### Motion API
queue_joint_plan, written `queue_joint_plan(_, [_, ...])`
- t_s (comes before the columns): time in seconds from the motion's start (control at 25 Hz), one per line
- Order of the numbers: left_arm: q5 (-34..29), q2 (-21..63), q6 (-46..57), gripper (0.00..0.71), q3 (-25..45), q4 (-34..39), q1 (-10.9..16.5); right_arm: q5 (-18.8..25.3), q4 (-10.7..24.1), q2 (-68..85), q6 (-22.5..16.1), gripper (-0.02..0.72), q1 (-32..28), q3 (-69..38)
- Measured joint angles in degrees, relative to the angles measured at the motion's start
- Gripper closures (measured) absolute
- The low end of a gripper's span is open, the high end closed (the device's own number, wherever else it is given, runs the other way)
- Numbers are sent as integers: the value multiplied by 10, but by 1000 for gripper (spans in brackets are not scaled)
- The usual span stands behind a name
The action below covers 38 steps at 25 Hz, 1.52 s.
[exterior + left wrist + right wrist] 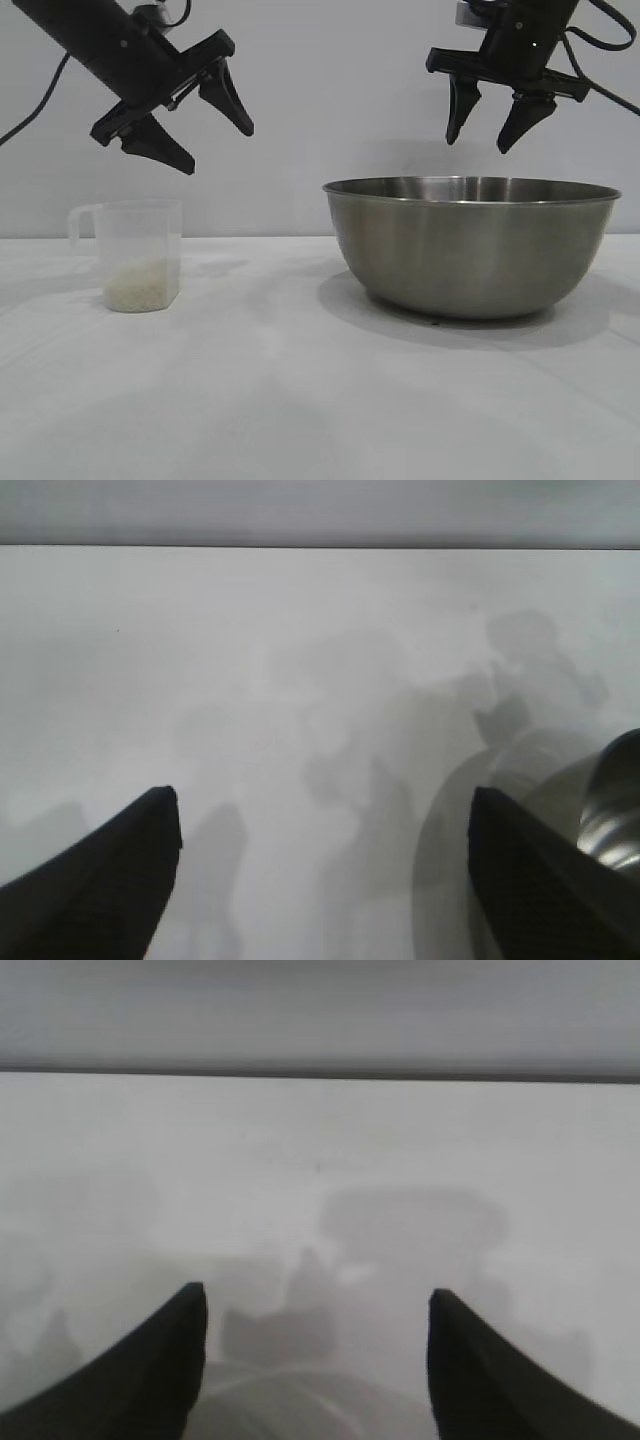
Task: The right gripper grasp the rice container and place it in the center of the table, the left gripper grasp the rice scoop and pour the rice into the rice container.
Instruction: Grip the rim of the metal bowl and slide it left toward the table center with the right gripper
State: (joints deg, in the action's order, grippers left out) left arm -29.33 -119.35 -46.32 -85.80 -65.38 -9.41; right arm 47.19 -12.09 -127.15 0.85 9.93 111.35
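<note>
Robot lab bench, bare white table (pixel 300 400), blank wall (pixel 330 90)

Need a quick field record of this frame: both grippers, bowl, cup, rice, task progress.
left gripper: open, empty, in the air above the rice scoop
right gripper: open, empty, in the air above the rice container
rice container: steel bowl, upright on the table, exterior view's right, not gripped
rice scoop: clear plastic cup, upright, exterior view's left, handle toward the left edge
rice: shallow layer in the scoop's bottom
progress: nothing grasped yet
</note>
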Motion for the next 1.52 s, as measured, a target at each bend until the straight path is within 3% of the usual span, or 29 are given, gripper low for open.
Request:
queue_joint_plan(0.52, [-1,0,-1,187,0,0,0,3,2,0,0,297,0,0])
queue_joint_plan(0.68, [-1,0,-1,187,0,0,0,10,30,10,0,297,0,0])
queue_joint_plan(0.8, [-1,0,-1,187,0,-1,0,50,50,28,0,297,0,9])
queue_joint_plan(1.0, [-1,0,-1,187,0,-15,0,199,68,49,0,297,0,23])
queue_joint_plan(1.08, [-1,0,-1,187,0,-21,0,227,76,49,1,297,0,23])
queue_joint_plan(1.52, [-5,0,-1,187,0,-25,0,238,60,49,1,297,0,0])
